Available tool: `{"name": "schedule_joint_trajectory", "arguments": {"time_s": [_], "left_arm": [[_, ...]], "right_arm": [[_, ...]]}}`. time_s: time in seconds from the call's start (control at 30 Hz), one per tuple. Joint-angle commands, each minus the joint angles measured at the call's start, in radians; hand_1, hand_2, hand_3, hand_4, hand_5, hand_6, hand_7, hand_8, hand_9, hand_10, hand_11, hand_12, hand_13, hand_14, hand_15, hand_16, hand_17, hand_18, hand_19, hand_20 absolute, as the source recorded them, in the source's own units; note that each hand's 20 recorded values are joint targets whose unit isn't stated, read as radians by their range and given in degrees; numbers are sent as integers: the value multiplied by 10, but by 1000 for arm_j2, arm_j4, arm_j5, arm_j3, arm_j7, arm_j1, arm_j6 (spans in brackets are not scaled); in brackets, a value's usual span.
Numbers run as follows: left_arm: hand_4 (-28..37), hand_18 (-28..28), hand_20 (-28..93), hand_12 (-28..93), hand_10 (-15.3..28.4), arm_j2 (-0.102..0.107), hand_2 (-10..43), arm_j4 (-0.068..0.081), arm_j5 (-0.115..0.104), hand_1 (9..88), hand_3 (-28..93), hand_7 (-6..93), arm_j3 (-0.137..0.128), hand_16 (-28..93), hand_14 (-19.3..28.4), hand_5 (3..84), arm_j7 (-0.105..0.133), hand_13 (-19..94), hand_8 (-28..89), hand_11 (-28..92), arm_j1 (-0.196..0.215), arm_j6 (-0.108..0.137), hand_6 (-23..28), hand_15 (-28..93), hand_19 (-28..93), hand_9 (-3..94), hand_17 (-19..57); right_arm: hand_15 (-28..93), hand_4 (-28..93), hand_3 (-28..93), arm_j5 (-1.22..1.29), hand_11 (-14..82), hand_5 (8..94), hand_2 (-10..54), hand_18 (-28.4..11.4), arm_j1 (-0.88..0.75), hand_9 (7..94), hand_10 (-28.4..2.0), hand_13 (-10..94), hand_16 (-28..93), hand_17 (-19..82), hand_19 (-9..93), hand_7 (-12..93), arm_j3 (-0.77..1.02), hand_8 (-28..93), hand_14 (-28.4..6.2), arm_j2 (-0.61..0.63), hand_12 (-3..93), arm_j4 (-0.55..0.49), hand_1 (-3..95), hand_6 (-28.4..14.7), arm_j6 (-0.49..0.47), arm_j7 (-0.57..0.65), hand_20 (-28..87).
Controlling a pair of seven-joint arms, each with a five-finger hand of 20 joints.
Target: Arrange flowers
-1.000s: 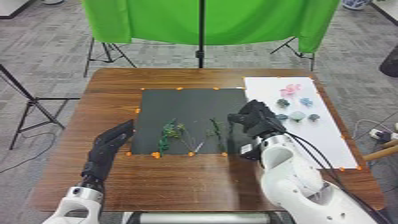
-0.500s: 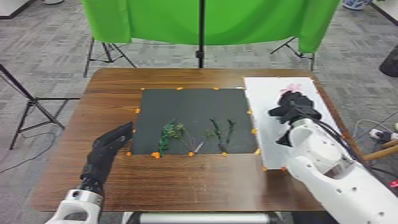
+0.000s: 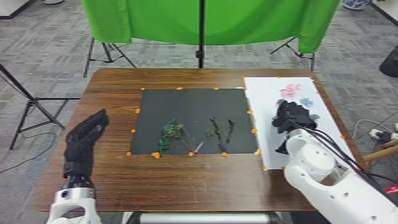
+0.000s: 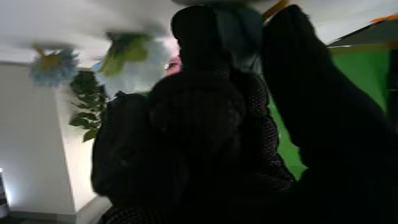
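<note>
My right hand (image 3: 295, 120) is low over the white sheet, covering part of the flower group. In the right wrist view, my right hand (image 4: 200, 110) has its thumb and one finger extended on either side of a blue-green flower (image 4: 242, 37); a firm hold is not visible. A pale blue flower (image 4: 133, 59) and another blue flower (image 4: 53, 65) are close by. The pink flower (image 3: 290, 90) and a light blue one (image 3: 306, 102) lie beyond the hand. Green stems (image 3: 170, 131) lie on the dark mat (image 3: 178, 105). My left hand (image 3: 86, 132) is open at the table's left side.
The white sheet (image 3: 277, 159) runs along the right side of the brown table (image 3: 115, 177). Orange tape pieces (image 3: 155, 155) mark the mat's edges. A green cloth (image 3: 160, 22) hangs on a stand behind the table.
My right hand has moved right from the mat's edge onto the white sheet, then slightly back toward the robot, uncovering more of the pink flower. My left hand has shifted left and away from the mat.
</note>
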Motion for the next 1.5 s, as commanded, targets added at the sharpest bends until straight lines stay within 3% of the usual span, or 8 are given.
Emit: {"name": "schedule_joint_trajectory", "arguments": {"time_s": [0.03, 0.2, 0.37, 0.63, 0.8, 0.87, 1.2, 1.5], "left_arm": [[-180, 129, 191, 135, 117, -17, -95, -1, 0, 318, 651, 129, -29, 47, 147, 471, -13, 310, -59, 142, 24, -13, 32, 150, 37, 421, 17], [-180, 125, 191, 133, 118, -19, -95, -12, -19, 317, 654, 130, -58, 41, 146, 472, 10, 313, -61, 145, 49, 28, 31, 148, 35, 424, 23], [-189, 117, 192, 129, 119, -17, -83, -28, -71, 291, 665, 130, -82, 33, 143, 473, 15, 311, -62, 142, 82, 52, 32, 133, 28, 423, 35], [-278, 113, 194, 125, 122, -24, 67, -35, -110, 218, 659, 116, -82, 35, 142, 481, 16, 311, -61, 134, 105, 34, 34, 120, 18, 428, 39], [-282, 113, 192, 125, 123, -32, 118, -41, -110, 213, 639, 115, -67, 35, 141, 481, 22, 312, -60, 131, 114, 37, 33, 120, 18, 430, 39], [-282, 113, 192, 126, 123, -32, 117, -27, -104, 207, 648, 113, -63, 35, 141, 481, 10, 312, -60, 130, 92, 31, 34, 120, 18, 431, 38], [-283, 119, 187, 128, 121, -30, 75, -34, -104, 210, 683, 113, -59, 37, 142, 477, 26, 308, -58, 127, 107, 5, 32, 120, 21, 429, 29], [-283, 121, 187, 131, 121, -20, 29, -19, -96, 200, 690, 109, -40, 42, 144, 475, 18, 306, -57, 126, 85, -11, 34, 121, 22, 426, 27]], "right_arm": [[576, -104, 451, -51, 139, 786, -95, -90, -6, 906, -97, 920, 339, 680, 932, 177, -17, 158, -26, 10, 436, -5, 651, -15, 108, -40, 534], [575, -111, 471, -14, 146, 808, -95, -87, 92, 923, -95, 934, 340, 697, 932, 196, -49, 163, -16, 15, 434, -99, 664, -15, 167, -85, 538], [577, -117, 481, 186, 146, 810, -95, -86, 315, 924, -95, 936, 343, 699, 932, 199, -225, 162, -15, -38, 437, -151, 660, -15, 222, -258, 548], [581, -135, 493, 377, 139, 804, -95, -83, 568, 920, -89, 936, 351, 700, 932, 207, -537, 162, -12, -247, 442, -23, 655, -11, 139, -430, 565], [583, -145, 503, 384, 135, 800, -95, -81, 605, 917, -87, 932, 355, 697, 932, 212, -657, 159, -12, -330, 446, 71, 651, -12, 101, -453, 567], [584, -147, 509, 390, 134, 797, -95, -81, 609, 917, -87, 931, 355, 696, 932, 214, -674, 158, -12, -364, 447, 125, 647, -11, 74, -464, 568], [581, -157, 527, 363, 116, 787, -95, -81, 634, 906, -87, 927, 354, 692, 932, 220, -755, 150, -10, -421, 452, 237, 635, -10, 99, -453, 561], [578, -165, 530, 301, 92, 745, -95, -81, 655, 851, -86, 922, 356, 687, 932, 211, -789, 117, -11, -433, 449, 284, 629, -6, 156, -444, 551]]}}
